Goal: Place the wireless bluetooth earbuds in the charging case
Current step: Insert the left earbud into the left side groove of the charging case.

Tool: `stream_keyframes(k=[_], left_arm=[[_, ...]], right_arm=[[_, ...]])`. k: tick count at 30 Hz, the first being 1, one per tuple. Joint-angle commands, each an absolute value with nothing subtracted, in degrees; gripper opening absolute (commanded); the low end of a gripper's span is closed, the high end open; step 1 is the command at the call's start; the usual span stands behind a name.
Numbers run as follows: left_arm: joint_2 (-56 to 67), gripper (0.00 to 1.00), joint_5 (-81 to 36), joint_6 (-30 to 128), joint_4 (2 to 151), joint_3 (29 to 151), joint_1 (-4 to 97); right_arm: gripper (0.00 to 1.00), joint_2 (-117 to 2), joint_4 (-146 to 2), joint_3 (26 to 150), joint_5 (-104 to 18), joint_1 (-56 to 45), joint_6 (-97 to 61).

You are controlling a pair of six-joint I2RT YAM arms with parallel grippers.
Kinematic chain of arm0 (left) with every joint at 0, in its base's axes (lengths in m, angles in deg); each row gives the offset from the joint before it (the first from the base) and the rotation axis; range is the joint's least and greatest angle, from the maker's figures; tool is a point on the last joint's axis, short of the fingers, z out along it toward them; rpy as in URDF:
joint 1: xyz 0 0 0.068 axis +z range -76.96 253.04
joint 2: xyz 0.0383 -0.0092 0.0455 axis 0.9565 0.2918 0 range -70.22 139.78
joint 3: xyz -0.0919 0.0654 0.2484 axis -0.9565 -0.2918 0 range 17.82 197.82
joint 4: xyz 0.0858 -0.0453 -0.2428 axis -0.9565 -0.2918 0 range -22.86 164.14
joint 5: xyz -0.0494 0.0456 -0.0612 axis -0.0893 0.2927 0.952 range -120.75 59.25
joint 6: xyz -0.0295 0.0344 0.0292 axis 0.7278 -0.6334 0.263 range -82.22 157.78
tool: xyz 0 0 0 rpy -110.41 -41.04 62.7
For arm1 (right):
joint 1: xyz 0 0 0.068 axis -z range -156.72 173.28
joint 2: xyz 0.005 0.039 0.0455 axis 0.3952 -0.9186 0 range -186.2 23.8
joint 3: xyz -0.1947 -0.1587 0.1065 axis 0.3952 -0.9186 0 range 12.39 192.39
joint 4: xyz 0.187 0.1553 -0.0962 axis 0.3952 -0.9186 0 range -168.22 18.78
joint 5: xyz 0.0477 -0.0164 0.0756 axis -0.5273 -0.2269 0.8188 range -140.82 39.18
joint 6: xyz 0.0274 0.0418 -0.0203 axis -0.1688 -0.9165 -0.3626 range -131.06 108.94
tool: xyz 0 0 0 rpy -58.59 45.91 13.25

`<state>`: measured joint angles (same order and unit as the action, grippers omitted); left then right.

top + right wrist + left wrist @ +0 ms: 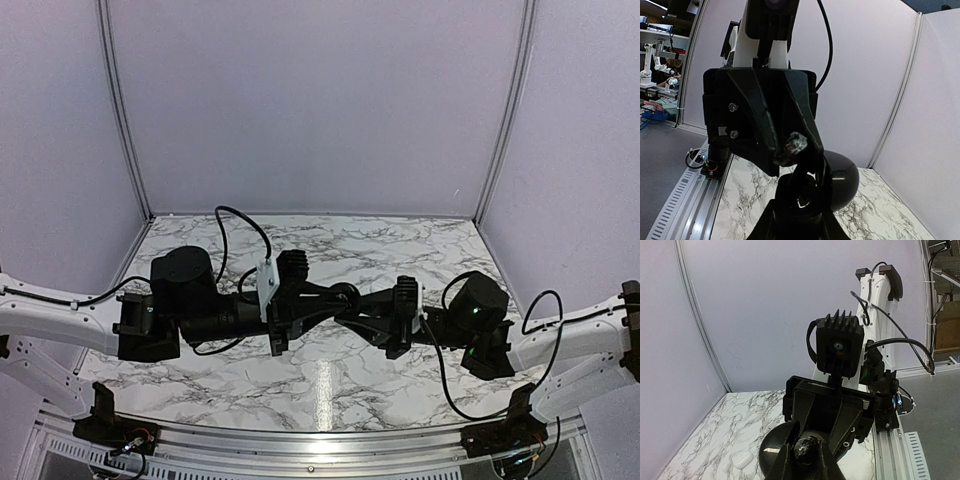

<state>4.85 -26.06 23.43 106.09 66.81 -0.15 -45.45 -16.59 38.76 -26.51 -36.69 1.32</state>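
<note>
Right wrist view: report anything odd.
Nothing spilled or damaged. Only oddity: the black case is held in mid-air by the right jaws, while the left jaws pinch an earbud close to it.

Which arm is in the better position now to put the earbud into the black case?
Left. The left gripper pinches the small earbud right next to the black case, which the right gripper holds, so the left arm probably needs only a short move.

- White marble-patterned table point(400, 250) with grey veining.
- Glossy black rounded charging case point(842, 182).
- Small black glinting earbud point(796, 143).
- Plain pale lilac walls point(320, 100).
- Small white pebble-shaped case point(745, 458).
</note>
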Motion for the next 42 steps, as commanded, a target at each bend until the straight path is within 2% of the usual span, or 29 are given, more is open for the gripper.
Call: stream_keyframes(k=[1, 16, 24, 42], left_arm=[[5.6, 0.00, -26.7, 24.3, 108.2, 68.5, -0.5], [5.9, 0.03, -32.5, 25.3, 108.5, 67.4, -0.5], [6.6, 0.13, -37.9, 26.1, 108.6, 67.0, -0.4], [6.9, 0.20, -40.3, 28.0, 108.5, 66.5, 0.1]], right_arm=[[0.00, -45.8, -11.6, 40.1, -26.7, -37.3, -1.0], [0.00, -45.2, -8.5, 40.2, -26.3, -37.3, -4.8], [0.00, -45.9, -9.3, 41.0, -26.8, -37.3, -5.1], [0.00, -46.0, -8.9, 41.0, -29.2, -37.2, -6.7]])
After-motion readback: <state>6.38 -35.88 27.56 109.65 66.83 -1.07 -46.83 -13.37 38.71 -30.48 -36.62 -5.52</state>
